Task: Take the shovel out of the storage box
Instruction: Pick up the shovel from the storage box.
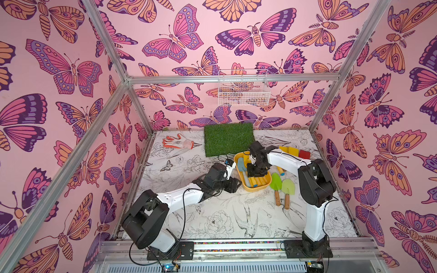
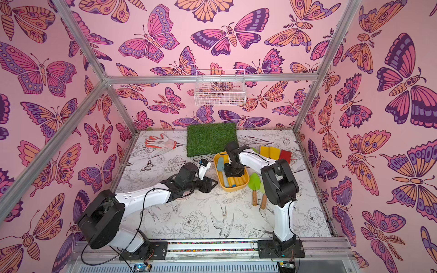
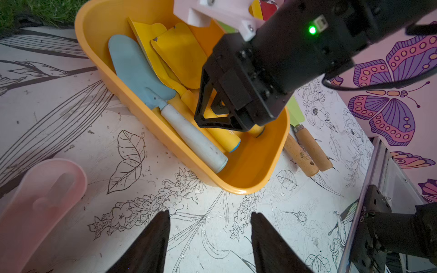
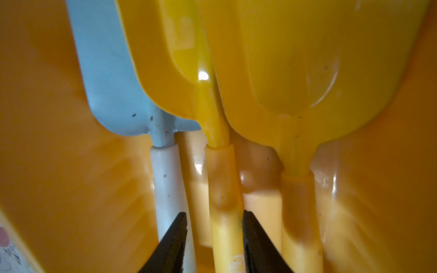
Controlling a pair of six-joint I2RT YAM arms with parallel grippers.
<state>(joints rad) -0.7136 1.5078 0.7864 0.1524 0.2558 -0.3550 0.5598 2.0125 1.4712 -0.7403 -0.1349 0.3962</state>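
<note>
Storage box (image 3: 246,182) (blue, yellow shovels (image 3: 139,71) inside)

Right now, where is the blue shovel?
In both top views the blue shovel lies inside the yellow storage box, along its left wall, beside the yellow shovels.

The white tabletop (image 1: 212,205) printed with black flower drawings carries a green artificial-turf mat (image 1: 229,139), an orange-and-white glove (image 1: 177,141), a shallow yellow-orange plastic tub (image 1: 256,188) and two green wooden-handled trowels (image 1: 288,186).
</note>
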